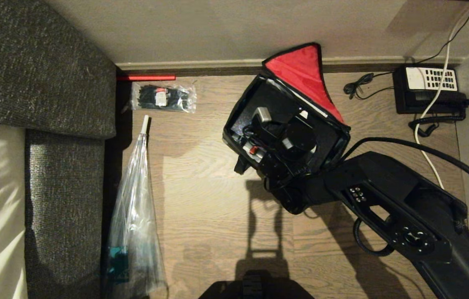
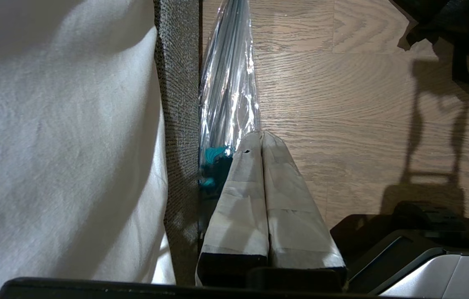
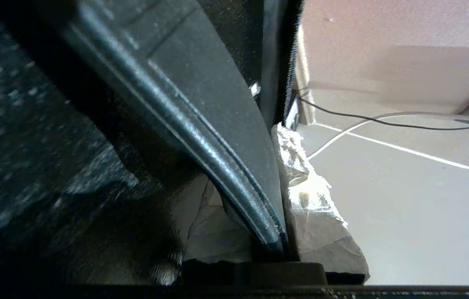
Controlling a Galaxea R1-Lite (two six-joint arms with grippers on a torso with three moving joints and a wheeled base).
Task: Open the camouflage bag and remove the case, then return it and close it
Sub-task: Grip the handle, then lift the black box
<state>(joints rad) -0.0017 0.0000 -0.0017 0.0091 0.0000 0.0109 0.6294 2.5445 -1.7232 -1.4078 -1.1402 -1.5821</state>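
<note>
While its wrist hides the camouflage bag (image 1: 255, 99) interior, the right end effector (image 3: 278, 232) pinches the case (image 3: 201, 104) edge.

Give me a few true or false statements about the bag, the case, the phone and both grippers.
1. The bag lies open, red lid lining up. True.
2. The right gripper hovers beside the phone. False: it reaches into the bag, and the phone sits apart by the wall.
3. The right gripper's jaws are closed on the case edge. True.
4. The left gripper holds the umbrella. False: it is shut on nothing, beside the clear-wrapped umbrella.
5. The case lies out on the floor. False: it is at the bag.
</note>
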